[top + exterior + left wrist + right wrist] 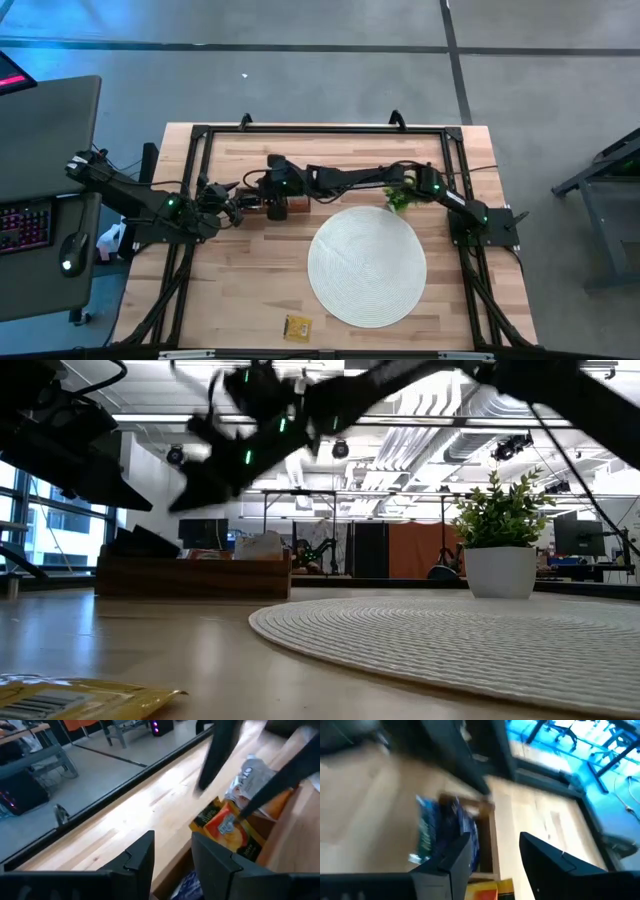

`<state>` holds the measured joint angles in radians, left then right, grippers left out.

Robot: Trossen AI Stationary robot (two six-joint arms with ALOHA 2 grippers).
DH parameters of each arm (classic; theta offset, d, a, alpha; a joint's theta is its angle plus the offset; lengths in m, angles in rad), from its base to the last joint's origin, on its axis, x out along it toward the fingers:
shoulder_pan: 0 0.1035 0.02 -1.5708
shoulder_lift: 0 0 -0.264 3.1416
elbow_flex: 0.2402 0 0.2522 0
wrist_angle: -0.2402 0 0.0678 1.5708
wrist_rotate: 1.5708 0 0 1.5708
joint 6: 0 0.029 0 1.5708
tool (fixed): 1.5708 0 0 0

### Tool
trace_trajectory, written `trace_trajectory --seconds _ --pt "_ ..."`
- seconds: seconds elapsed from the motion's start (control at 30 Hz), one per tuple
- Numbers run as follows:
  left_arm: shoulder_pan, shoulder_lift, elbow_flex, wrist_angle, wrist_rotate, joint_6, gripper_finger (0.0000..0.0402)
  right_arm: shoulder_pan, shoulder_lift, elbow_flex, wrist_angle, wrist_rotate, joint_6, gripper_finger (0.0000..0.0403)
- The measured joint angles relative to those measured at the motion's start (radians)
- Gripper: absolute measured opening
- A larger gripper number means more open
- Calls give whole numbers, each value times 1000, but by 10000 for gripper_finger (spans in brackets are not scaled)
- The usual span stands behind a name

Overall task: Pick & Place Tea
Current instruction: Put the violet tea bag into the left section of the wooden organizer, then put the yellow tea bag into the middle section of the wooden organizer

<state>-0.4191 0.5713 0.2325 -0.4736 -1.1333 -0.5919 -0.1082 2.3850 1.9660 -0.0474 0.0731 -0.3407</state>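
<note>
Orange-yellow tea packets in wooden tray; right pincer open above, left pincer parted

Bright overhead ceiling lights give even illumination with soft shadows, while both wrist views smear with motion blur and the yellow packet nearest the low camera lies unfocused.

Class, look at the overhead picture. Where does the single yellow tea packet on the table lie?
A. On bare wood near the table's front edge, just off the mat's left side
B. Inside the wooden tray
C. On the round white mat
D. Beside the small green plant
A: the yellow tea packet lies on the bare table, apart from the round white mat, far from the plant and the wooden tray.
</note>
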Motion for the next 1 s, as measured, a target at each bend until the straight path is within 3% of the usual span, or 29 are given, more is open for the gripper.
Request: trace_trajectory --seconds 0.27,0.37,0.53,0.73,1.0 --pt "0 0 0 13 113 -25 127 84 -245 1 -414 -22 -3 154" --pt "0 1 0 52 157 -25 127 170 -308 3 -551 -72 46 151" --pt "0 0 0 221 238 58 127 374 -290 -21 -677 -74 143 155" --pt "0 2 0 479 479 174 127 574 -281 -216 -458 8 242 156" --pt "0 54 0 719 696 176 127 613 -250 -529 197 -16 378 156"
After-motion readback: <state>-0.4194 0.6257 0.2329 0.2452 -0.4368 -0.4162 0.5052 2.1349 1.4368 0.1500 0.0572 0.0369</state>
